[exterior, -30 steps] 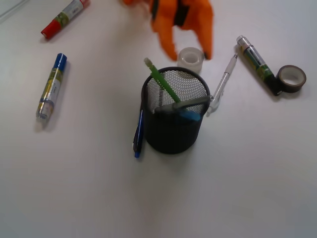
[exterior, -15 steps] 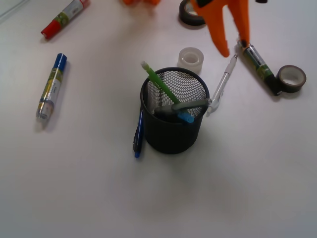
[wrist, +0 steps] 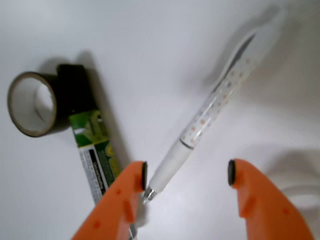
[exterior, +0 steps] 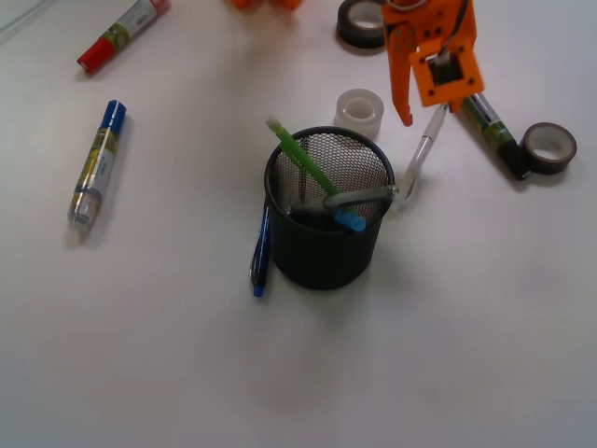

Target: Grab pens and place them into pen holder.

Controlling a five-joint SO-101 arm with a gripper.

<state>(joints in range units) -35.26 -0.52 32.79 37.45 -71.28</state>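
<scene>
The black mesh pen holder [exterior: 272, 191] stands mid-table with a lime green pen [exterior: 300, 157], a grey pen [exterior: 359, 198] and a light blue pen [exterior: 351, 222] inside. A dark blue pen [exterior: 260, 254] lies on the table against the holder's left side. The white-silver pen [exterior: 422, 154] lies just right of the holder. My orange gripper [exterior: 431, 112] hangs open over that pen's far end. In the wrist view the white pen [wrist: 210, 112] runs diagonally, and its tip sits close to the left pad [wrist: 144, 175] of the open gripper [wrist: 187, 174]. Nothing is gripped.
A black-capped marker [exterior: 494, 131] and a brown tape roll [exterior: 548, 147] lie right of the gripper, both near the left finger in the wrist view. A clear tape roll [exterior: 359, 112] and a black tape roll [exterior: 359, 23] sit behind the holder. Red-capped [exterior: 121, 35] and blue-capped [exterior: 96, 166] markers lie left.
The gripper has moved right from above the clear tape roll and come down over the white-silver pen's far end. The pens and the holder have stayed put.
</scene>
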